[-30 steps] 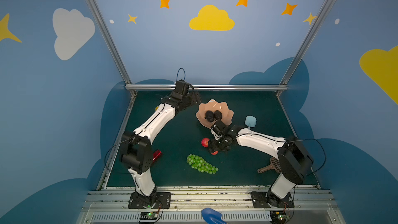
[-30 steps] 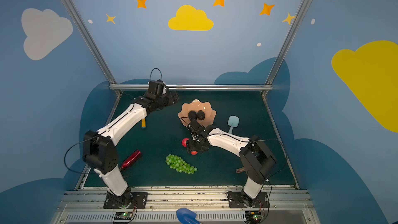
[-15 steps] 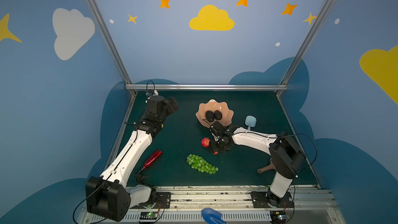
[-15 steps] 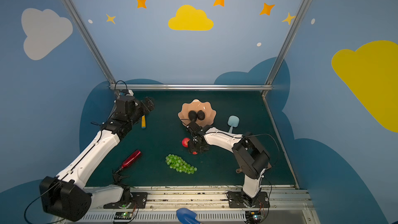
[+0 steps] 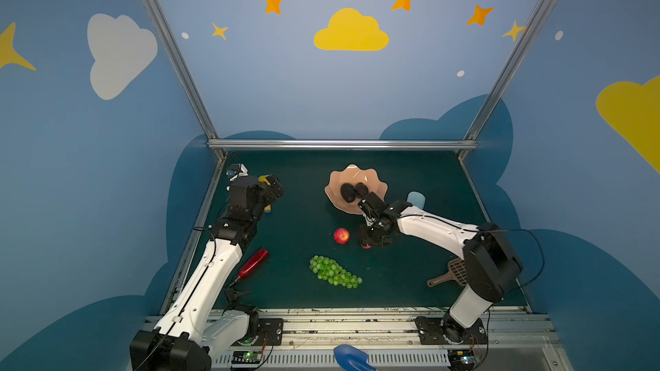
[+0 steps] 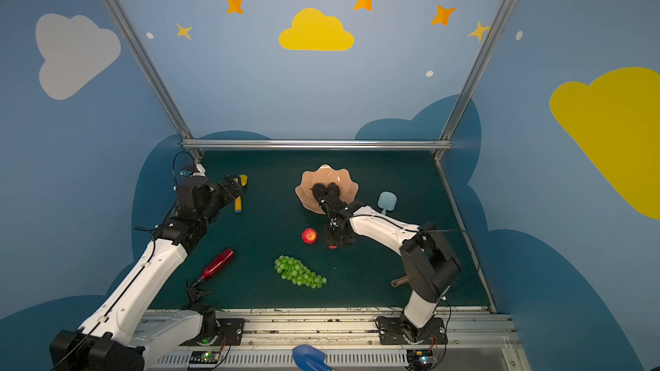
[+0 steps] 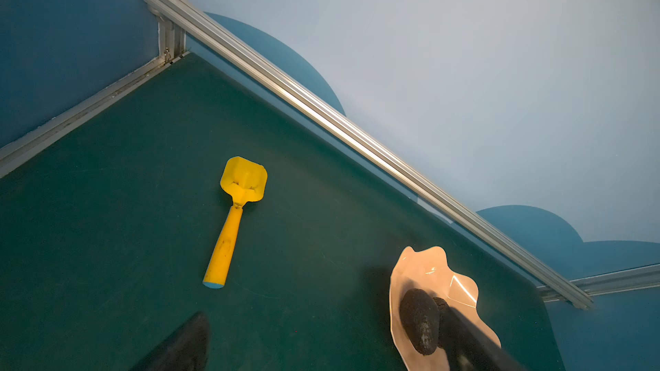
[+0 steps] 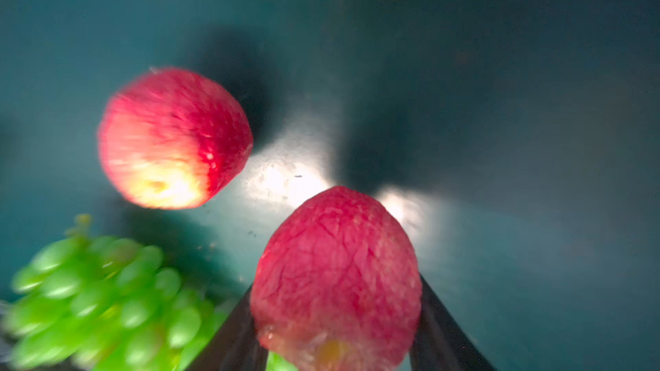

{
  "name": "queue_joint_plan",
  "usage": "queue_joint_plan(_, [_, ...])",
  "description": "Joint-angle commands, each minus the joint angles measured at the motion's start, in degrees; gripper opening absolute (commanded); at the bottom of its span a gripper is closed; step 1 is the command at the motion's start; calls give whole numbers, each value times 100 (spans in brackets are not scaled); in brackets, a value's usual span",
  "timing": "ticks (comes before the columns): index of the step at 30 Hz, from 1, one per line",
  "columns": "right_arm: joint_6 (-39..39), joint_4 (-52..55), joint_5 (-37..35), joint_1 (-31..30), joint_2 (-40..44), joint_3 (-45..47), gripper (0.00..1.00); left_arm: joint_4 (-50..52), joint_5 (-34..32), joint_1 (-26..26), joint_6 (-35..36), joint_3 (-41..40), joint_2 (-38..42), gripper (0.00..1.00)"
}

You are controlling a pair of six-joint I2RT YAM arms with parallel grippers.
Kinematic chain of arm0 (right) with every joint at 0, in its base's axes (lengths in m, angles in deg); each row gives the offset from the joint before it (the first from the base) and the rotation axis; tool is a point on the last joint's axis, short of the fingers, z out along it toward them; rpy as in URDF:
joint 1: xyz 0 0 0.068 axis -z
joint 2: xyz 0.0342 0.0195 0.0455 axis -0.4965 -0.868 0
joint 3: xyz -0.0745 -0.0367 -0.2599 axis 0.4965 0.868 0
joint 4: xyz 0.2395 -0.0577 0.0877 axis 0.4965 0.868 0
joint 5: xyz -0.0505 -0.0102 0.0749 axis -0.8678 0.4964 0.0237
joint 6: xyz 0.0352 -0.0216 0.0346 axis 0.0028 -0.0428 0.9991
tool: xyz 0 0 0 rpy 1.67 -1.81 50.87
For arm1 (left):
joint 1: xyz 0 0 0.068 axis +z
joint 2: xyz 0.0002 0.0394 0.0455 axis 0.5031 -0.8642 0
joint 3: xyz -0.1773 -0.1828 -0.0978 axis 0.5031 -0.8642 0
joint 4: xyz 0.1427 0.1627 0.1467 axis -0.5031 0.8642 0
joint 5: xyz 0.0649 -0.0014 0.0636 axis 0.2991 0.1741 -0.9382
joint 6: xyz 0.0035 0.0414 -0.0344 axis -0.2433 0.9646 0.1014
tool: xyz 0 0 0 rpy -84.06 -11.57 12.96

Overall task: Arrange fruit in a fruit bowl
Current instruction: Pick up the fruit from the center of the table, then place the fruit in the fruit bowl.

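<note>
Right gripper [image 5: 373, 239]: low over the mat [image 5: 303, 208], in the middle, on the near side of the bowl. Its two fingers [image 8: 439, 330] press on both sides of the right apple and pinch it.
Right apple [image 8: 335, 273]: between the right fingers. In both top views only a small red part shows under the gripper. I cannot tell if it touches the mat.
Left apple [image 5: 341, 235]: alone on the mat, just left of the right gripper and apart from it. It is red with a yellowish patch.
Grapes [image 5: 334, 273]: on the mat, nearer than both apples. The bunch lies slanted from far left to near right, and nothing touches it.
Bowl [image 5: 371, 180]: on the far middle of the mat, with a wavy rim.
Avocados [image 5: 348, 192]: two, side by side and touching, inside the bowl.
Left gripper [image 5: 275, 187]: at the far left. Its jaws are spread wide with nothing between them.
Yellow scoop [image 7: 235, 215]: flat on the mat at the far left, close to the left gripper.
Light-blue scoop [image 5: 416, 198]: just right of the bowl, partly behind the right arm.
Brown scoop [image 5: 453, 273]: near right, partly hidden by the right arm.
Red thing [image 5: 253, 262]: on the mat at the near left, beside the left arm. I cannot tell what it is.
</note>
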Motion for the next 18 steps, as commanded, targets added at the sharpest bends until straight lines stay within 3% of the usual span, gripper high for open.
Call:
queue_joint_plan(1, [-480, 520, -158, 352, 658, -347, 38, -3, 113, 37, 161, -204, 211, 100])
queue_joint_plan(8, [-1238, -202, -912, 760, 371, -955, 37, 71, 512, 36, 268, -511, 589, 100])
queue_joint_plan(13, [-1484, -206, -814, 869, -630, -1932, 38, 301, 1079, 28, 443, -606, 781, 100])
queue_joint_plan(18, [-1388, 723, -538, 876, -1941, -3416, 38, 650, 1460, 8, 414, -609, 748, 100])
